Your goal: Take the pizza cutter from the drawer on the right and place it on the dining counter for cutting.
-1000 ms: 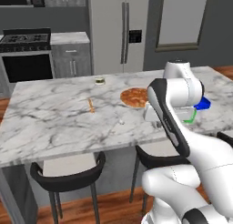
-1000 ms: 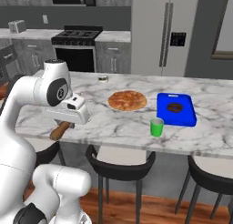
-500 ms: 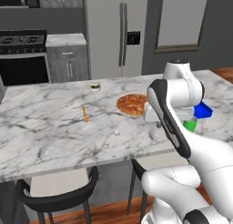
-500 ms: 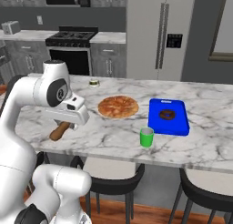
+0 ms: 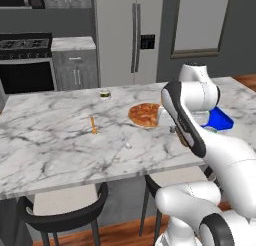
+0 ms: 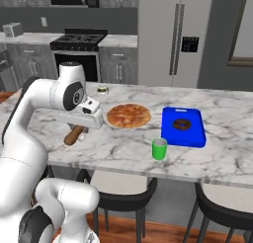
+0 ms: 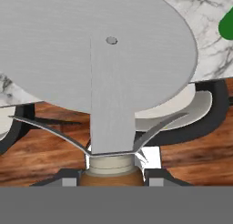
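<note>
Over the near edge of the dining counter (image 6: 207, 153), the gripper (image 6: 81, 124) is clamped on the pizza cutter (image 7: 98, 59). In the hand view the round silver blade sits close before the camera, and the brown wooden handle is pinched between the two dark finger tips at 6 o'clock. In the right base view the handle pokes out under the hand toward 7 o'clock, just above the marble and near its front edge; whether it touches the top cannot be told.

The fetching looks done: the cutter is out of the drawer and has been brought to the counter. What is left, as I judge it, is to lower it onto the marble and let go.

On the counter, the pizza (image 6: 128, 115) lies at about 2 o'clock from the hand. Farther right are a blue board (image 6: 184, 127) and a green cup (image 6: 159, 148). A small jar (image 5: 104, 94) stands toward the far edge, and a thin orange stick (image 5: 93, 124) lies well to the left of the pizza. Bare marble in front of the pizza seems a fair spot for setting it down.
</note>
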Robot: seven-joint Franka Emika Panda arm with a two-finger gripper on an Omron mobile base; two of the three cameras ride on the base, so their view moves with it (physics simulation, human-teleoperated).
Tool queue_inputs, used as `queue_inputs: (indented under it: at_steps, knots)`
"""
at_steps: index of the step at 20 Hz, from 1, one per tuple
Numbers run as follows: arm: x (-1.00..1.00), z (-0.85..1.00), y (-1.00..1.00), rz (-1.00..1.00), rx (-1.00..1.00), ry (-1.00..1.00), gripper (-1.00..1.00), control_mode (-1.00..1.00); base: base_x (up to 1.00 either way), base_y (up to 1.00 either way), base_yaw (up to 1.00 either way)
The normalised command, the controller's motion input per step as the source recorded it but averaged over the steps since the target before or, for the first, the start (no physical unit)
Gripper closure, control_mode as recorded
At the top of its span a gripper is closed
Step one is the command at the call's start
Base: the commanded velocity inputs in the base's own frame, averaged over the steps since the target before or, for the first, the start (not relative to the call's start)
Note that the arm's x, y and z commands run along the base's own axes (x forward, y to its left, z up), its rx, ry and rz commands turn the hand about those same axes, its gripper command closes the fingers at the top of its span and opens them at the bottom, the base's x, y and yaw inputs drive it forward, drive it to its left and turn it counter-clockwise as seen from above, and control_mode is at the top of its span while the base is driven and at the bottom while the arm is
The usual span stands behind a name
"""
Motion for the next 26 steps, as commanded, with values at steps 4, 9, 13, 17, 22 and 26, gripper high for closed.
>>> queue_inputs:
  at_steps: [4,9,13,17,22,26]
  knots:
    - [1.0,-0.13,-0.36,0.08,0.1,0.0,1.0,-1.0,0.0,0.0,0.0]
    - [0.86,-0.52,-0.24,0.11,0.02,-0.02,1.0,-1.0,0.0,0.0,0.0]
    - [0.83,-0.69,-0.02,0.09,0.0,-0.07,1.0,-1.0,0.0,0.0,0.0]
    - [0.8,-0.72,0.02,0.01,-0.01,-0.06,1.0,-1.0,0.0,0.0,0.0]
    - [0.64,-0.7,0.01,0.0,0.0,-0.03,1.0,-1.0,0.0,0.0,0.0]
    - [0.37,-0.58,0.03,0.0,0.0,-0.01,1.0,-1.0,0.0,0.0,0.0]
